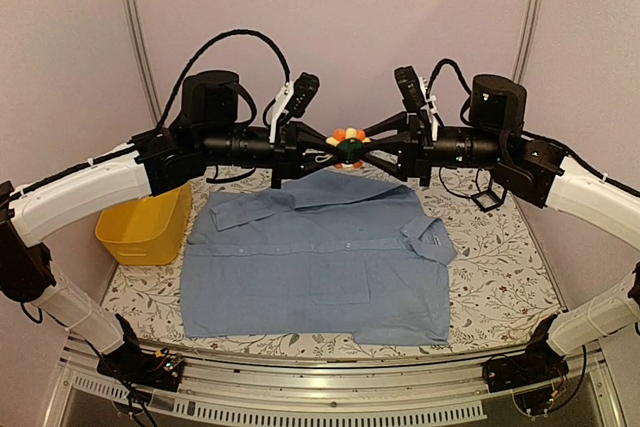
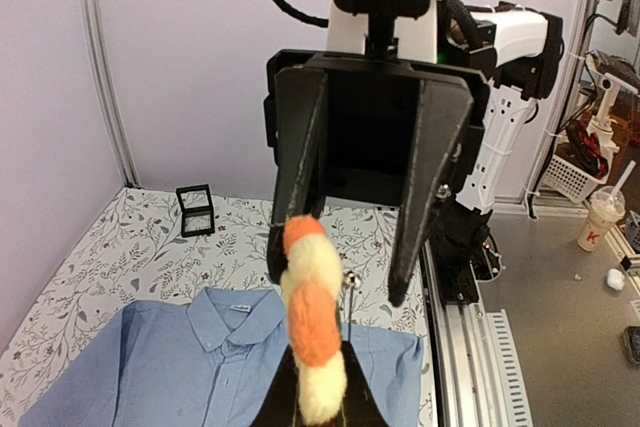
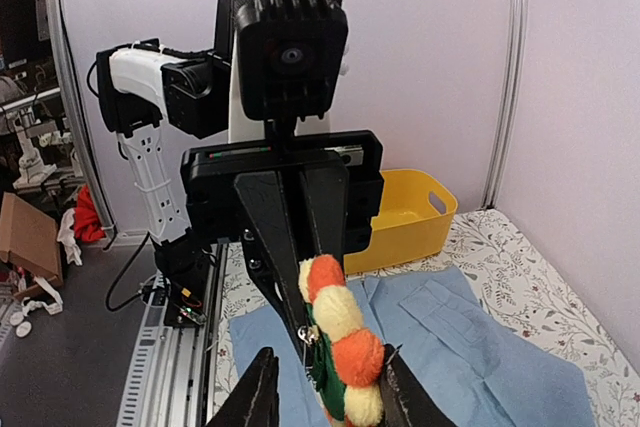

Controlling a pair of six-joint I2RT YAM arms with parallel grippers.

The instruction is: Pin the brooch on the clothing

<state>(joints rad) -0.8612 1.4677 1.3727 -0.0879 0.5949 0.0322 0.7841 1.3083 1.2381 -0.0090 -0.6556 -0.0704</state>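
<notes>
**DESK:** Where is the brooch [image 1: 348,144]?

**PHOTOGRAPHER:** Aloft at mid-frame, where the two arms meet nose to nose. The left pincer [image 1: 322,154], reaching in from 9 o'clock, is clamped on it. The right pincer [image 1: 376,154], from 3 o'clock, has its jaws apart on either side. I cannot tell whether they touch it.

**DESK:** And the clothing?

**PHOTOGRAPHER:** The blue shirt [image 1: 320,267] lies flat on the table [image 1: 500,287], collar at 3 o'clock. It is at 6 o'clock from the brooch and well below it.

**DESK:** How does the brooch sit?

**PHOTOGRAPHER:** The disc stands upright along the 9-to-3 line, edge-on to both wrist cameras. Orange and pale-yellow petals alternate round the rim, and the green back faces 6 o'clock. My guess is the back must turn down toward the cloth before any pinning.
</notes>
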